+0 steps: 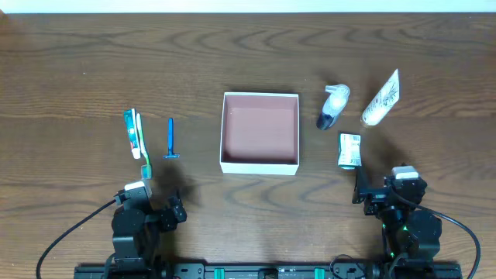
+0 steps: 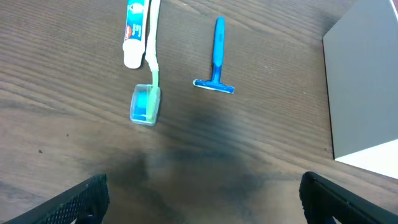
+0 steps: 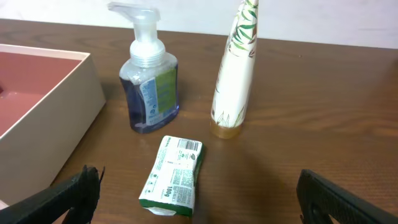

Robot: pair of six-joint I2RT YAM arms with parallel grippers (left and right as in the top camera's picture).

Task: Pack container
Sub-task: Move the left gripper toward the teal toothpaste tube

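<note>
The container [image 1: 260, 166], a shallow square white box with a dusty-pink bottom, sits empty mid-table; its wall shows in the left wrist view [image 2: 364, 93] and the right wrist view [image 3: 59, 118]. Left of it lie a toothpaste tube [image 1: 132, 130], a green toothbrush [image 1: 142, 151] and a blue razor [image 1: 170, 139]. Right of it are a pump bottle [image 1: 333, 105], a white tube with leaf print [image 1: 381, 99] and a green-and-white soap packet [image 1: 349, 150]. My left gripper [image 2: 202, 199] is open near the front edge, below the toothbrush. My right gripper [image 3: 199, 199] is open just in front of the soap packet [image 3: 173, 176].
The wooden table [image 1: 77, 70] runs back to a white wall. Both arm bases stand at the front edge, with cables trailing off each side.
</note>
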